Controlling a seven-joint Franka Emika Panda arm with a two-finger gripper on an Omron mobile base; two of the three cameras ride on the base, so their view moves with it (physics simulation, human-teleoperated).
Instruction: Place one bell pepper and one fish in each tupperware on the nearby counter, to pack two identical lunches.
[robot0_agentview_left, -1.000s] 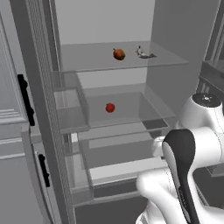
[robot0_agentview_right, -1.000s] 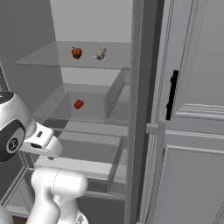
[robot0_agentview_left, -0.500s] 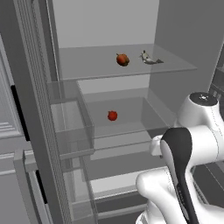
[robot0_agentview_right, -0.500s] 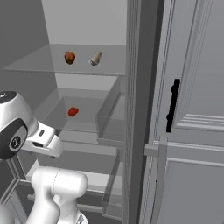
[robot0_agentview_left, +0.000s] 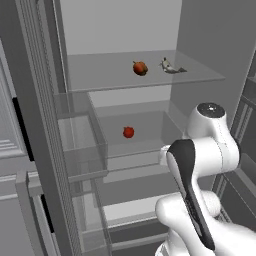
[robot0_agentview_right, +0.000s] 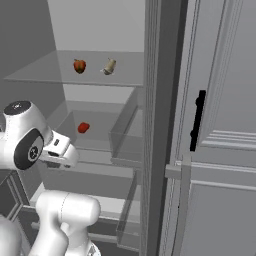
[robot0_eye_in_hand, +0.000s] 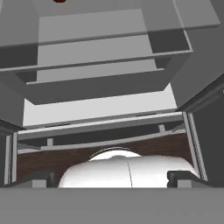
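While jaws wide, bell pepper (robot0_eye_in_hand: 60, 1) far beyond.

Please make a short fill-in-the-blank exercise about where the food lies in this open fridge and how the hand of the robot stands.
1. The darker bell pepper lies on the ____ glass shelf.
2. Beside it on that shelf lies a small ____.
3. The bright red bell pepper lies one level ____ that shelf.
4. The hand is ____ and holds nothing.

Missing words: upper; fish; below; open
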